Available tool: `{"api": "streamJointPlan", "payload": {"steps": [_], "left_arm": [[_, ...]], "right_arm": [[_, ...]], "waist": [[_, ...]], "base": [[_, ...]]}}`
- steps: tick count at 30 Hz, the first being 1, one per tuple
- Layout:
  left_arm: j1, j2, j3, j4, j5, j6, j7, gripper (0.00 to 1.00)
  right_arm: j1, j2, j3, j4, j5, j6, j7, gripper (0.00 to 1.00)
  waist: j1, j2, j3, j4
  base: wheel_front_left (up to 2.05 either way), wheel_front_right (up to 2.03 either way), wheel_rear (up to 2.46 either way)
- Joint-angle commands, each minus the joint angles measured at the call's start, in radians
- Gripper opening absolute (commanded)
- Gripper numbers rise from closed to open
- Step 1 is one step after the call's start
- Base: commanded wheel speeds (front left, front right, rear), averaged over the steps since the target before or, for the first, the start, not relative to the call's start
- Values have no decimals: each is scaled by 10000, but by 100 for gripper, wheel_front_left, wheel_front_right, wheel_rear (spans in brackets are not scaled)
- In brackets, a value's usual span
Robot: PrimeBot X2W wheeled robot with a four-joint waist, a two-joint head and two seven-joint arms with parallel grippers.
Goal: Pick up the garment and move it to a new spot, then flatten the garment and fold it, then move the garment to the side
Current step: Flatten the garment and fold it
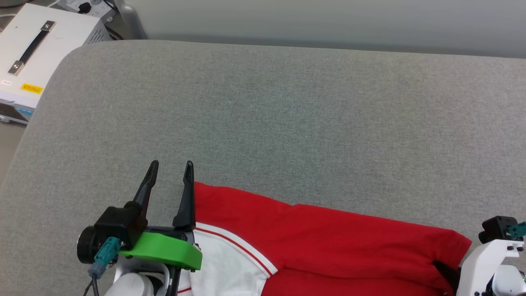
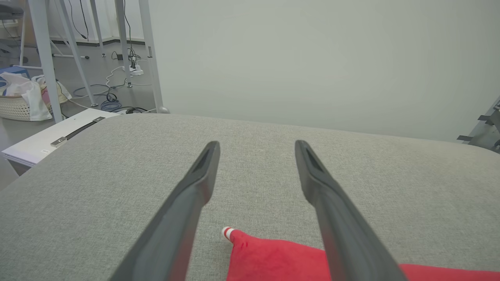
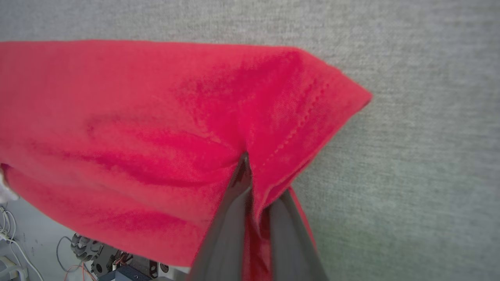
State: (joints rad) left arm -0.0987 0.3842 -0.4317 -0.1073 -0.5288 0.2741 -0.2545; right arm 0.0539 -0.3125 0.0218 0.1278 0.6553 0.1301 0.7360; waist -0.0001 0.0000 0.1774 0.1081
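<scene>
The garment point(image 1: 328, 238), bright red with a white sleeve part and thin striped trim, lies along the near edge of the grey padded table point(image 1: 287, 115). My left gripper point(image 1: 171, 164) hovers open just left of the garment's far left corner. In the left wrist view that corner point(image 2: 269, 255), with its striped tip, lies between the roots of the spread fingers of the left gripper point(image 2: 256, 144). My right gripper point(image 1: 446, 269) is at the garment's right end. In the right wrist view the right gripper point(image 3: 254, 171) is shut on a fold of the red cloth point(image 3: 136, 117) beside the right corner, which is bunched and lifted.
A white case with a black handle point(image 1: 37, 53) stands off the table's far left corner. On the floor beyond it are metal legs point(image 2: 45, 58), cables and a basket point(image 2: 19, 105). The far half of the table is bare grey fabric. A pale wall runs behind it.
</scene>
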Motion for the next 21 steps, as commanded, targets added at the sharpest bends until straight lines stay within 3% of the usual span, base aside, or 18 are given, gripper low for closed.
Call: {"api": "streamJointPlan", "payload": {"steps": [1, 9, 21], "left_arm": [[-49, 2, -15, -4, 75, 74, -16, 100], [316, 210, 9, -22, 101, 281, 122, 100], [632, 430, -142, -370, 227, 543, 480, 100]], "right_arm": [[72, 257, 314, 262, 97, 6, 139, 0], [-177, -228, -168, -364, 101, 6, 80, 0], [-502, -1253, -2594, 53, -195, 6, 1109, 0]], "waist": [[1, 0, -118, -68], [1, 0, -731, -460], [1, 0, -1173, -810]], "base": [[0, 0, 0], [0, 0, 0], [0, 0, 0]]}}
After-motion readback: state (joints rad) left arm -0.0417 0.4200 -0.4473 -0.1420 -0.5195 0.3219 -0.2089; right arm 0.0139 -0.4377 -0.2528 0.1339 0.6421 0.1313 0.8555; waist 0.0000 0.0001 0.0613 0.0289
